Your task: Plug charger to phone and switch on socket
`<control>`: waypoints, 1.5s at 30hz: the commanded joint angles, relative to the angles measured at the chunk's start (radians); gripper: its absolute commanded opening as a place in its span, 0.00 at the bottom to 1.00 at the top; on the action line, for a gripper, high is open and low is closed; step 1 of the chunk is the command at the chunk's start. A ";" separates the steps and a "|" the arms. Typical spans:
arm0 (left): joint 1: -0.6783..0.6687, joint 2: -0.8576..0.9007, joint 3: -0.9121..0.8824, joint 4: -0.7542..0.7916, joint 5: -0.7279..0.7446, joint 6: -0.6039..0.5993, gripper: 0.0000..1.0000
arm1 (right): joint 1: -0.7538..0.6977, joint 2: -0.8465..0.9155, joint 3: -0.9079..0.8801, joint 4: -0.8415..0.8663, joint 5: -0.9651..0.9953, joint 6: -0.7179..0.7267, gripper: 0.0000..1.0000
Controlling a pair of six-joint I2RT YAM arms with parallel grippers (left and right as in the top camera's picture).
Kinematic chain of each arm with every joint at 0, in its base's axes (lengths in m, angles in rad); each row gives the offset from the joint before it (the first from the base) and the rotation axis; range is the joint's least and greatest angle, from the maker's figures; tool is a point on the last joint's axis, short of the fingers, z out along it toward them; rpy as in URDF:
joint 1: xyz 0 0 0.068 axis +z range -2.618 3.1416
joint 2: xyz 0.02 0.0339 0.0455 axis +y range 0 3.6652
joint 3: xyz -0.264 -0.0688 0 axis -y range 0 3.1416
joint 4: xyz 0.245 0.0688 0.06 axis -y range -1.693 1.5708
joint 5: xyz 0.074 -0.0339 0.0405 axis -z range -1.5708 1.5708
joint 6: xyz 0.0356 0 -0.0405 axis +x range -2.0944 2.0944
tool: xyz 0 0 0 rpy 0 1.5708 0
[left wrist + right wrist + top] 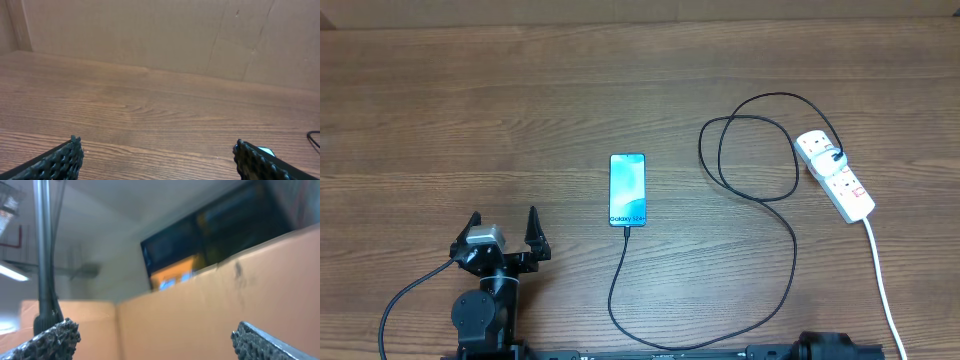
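Overhead, the left claw (pixel 503 219) sits spread wide and empty by the tabletop's (pixel 440 110) near-left corner. The right claw (pixel 155 339), seen from its own wrist, gapes equally wide and aims upward. Mid-tabletop lies the phone (pixel 627 189), slim, glassy, likely slick. The charger (pixel 612 285), thin, limp and light, appears seated in the phone's near end and loops to the socket (pixel 835 176) near the right edge. That is hard white plastic, probably light enough to skid, so its red switch (pixel 857 189) wants a straight-down press.
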 commanded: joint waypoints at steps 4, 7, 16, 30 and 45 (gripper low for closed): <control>0.006 -0.011 -0.003 0.000 0.014 0.026 0.99 | 0.118 0.001 -0.029 -0.204 0.089 0.012 1.00; 0.006 -0.011 -0.003 0.000 0.014 0.026 1.00 | 0.133 0.001 -0.088 -0.315 0.247 0.014 1.00; 0.006 -0.011 -0.003 0.000 0.014 0.026 1.00 | 0.142 0.001 -0.493 -0.151 0.291 0.018 1.00; 0.006 -0.011 -0.003 0.000 0.014 0.026 1.00 | 0.141 0.001 -1.125 0.625 0.354 0.104 1.00; 0.006 -0.011 -0.003 0.000 0.014 0.027 0.99 | 0.142 0.011 -1.155 0.334 0.377 0.092 1.00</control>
